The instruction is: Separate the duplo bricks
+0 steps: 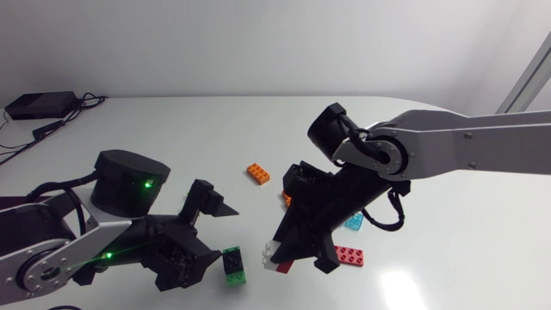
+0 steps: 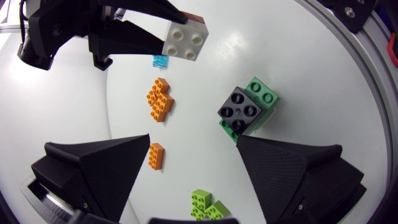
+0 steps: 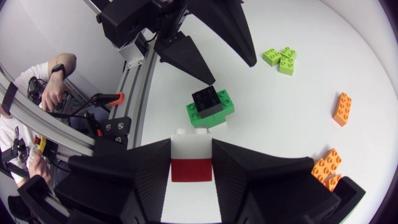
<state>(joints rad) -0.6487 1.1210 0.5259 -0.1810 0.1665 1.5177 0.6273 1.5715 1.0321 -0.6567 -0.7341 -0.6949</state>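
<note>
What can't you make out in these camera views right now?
Right wrist view: the right gripper hides the sides of the white-and-red stack, so its brick count is unclear.
Head view: the right arm covers part of the light blue brick and of an orange brick.
Left wrist view: the body of the left gripper cuts off the lime green bricks.

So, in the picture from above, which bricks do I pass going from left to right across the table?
green and black stack → orange brick → white and red brick → red brick
</note>
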